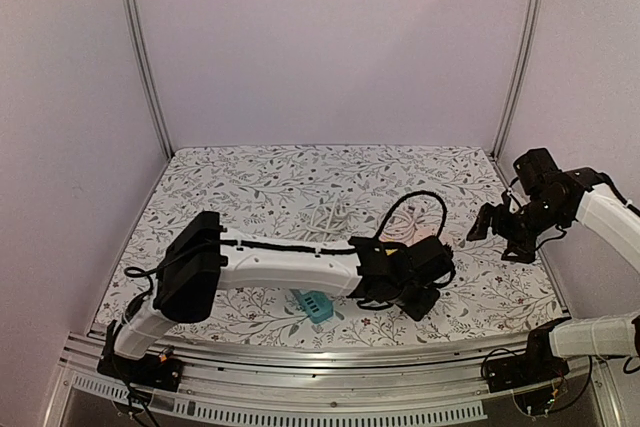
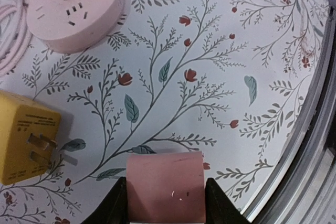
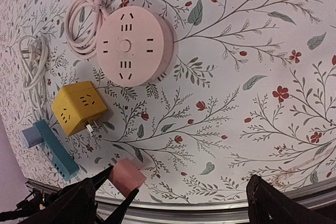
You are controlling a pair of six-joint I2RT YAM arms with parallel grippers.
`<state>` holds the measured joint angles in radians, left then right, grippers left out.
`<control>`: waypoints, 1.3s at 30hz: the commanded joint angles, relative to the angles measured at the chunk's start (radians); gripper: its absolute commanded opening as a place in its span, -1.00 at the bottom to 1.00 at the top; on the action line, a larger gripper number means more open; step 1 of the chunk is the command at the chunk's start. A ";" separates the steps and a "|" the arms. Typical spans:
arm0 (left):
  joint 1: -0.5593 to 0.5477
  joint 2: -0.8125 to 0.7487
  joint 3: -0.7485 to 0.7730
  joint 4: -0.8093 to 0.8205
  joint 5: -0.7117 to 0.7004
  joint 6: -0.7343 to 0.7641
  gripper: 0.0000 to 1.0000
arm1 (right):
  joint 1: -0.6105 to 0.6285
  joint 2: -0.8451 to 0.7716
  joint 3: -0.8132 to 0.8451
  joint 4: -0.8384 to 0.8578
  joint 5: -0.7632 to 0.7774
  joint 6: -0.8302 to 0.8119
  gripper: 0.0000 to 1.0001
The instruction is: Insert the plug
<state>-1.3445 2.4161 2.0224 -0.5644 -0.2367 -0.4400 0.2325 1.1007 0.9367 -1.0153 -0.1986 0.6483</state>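
Pink and boxy, the small pink cube plug (image 2: 165,177) sits at the bottom centre of my left wrist view, pinched between the black fingers (image 2: 118,200) of the left tool (image 2: 166,198). I cannot tell whether it rests on the floral-patterned desk (image 2: 236,77) or hangs just above it. From the top camera, my left arm bends sharply at the lower left and runs its white forearm rightward along the near edge, the wrist ending at centre right. The round pink power strip (image 2: 73,9) lies at the upper left of the wrist view, apart from the cube. The yellow cube adapter (image 2: 26,142) lies on its side at the left edge, prongs pointing right. My right arm is raised at the right edge of the top view, its right tool (image 1: 497,232) spread wide and holding nothing, aimed toward the centre. A teal power strip (image 1: 312,304) lies near the front edge.
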 commanded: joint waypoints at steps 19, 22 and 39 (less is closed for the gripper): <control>0.117 -0.223 -0.053 0.251 0.132 -0.135 -0.63 | -0.004 0.110 0.172 0.069 -0.488 0.082 0.90; 0.120 -0.229 -0.047 0.261 0.120 -0.143 -0.63 | -0.005 0.130 0.162 0.068 -0.544 0.083 0.90; 0.131 -0.273 -0.084 0.306 0.057 -0.129 -0.64 | -0.004 0.194 0.093 0.112 -0.723 0.108 0.65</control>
<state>-1.2297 2.1723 1.9488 -0.2928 -0.1543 -0.5762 0.2325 1.2804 1.0557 -0.9333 -0.8543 0.7403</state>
